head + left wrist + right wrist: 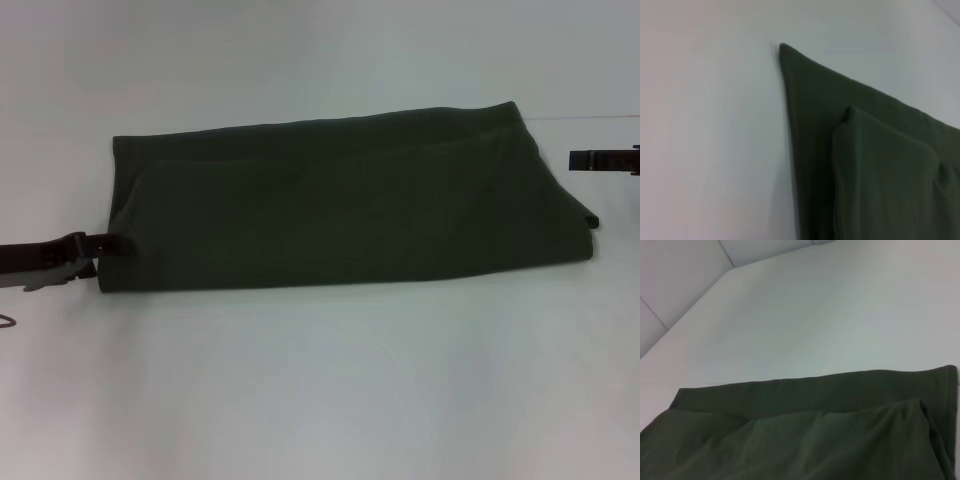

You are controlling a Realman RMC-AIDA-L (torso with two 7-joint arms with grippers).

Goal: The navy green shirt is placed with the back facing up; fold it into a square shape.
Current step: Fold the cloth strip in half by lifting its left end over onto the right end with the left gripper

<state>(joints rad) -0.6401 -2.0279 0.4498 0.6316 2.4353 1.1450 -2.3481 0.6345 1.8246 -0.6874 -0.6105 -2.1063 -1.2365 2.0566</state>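
White table [320, 400]: we see navy green shirt [340, 200] folded into band. Left gripper [108, 245] touching its left edge, right gripper [585, 159] well apart; left gripper open, right one's finger state unclear.

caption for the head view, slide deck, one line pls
Navy green shirt folded into a long band on the white table; left claw at its left edge, right claw apart from its right end.

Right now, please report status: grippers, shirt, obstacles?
Left gripper at shirt's left edge. Right gripper off its right end, apart. Navy green shirt folded into long band. Nothing in the way.
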